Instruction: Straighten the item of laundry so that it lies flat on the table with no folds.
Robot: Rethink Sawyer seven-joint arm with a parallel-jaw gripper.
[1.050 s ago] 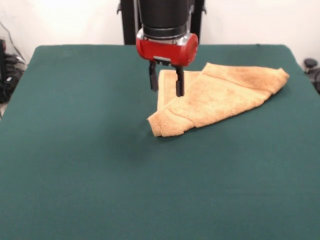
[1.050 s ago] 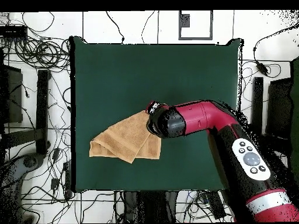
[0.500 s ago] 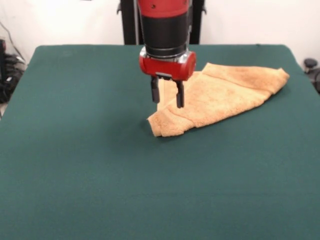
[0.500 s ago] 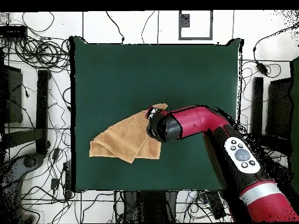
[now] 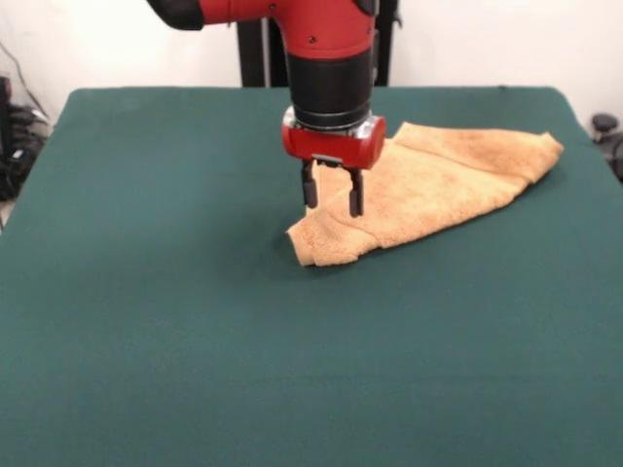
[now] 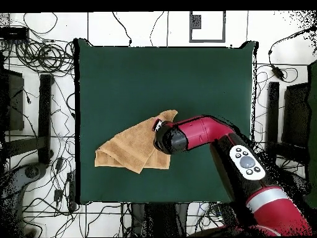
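Viewing the end effector (image 5: 332,193), I see its fingers spread, poised over the folded corner of the tan towel (image 5: 438,185), which lies crumpled on the green counter (image 5: 175,311) with a flap doubled over

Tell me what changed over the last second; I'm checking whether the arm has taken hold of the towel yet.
The gripper came lower and shifted a little toward the folded towel, its open fingers now hanging just over the towel's near-left part. Nothing was taken hold of. In the overhead view the arm swung slightly toward the towel. The towel stayed folded in the same spot on the green table.
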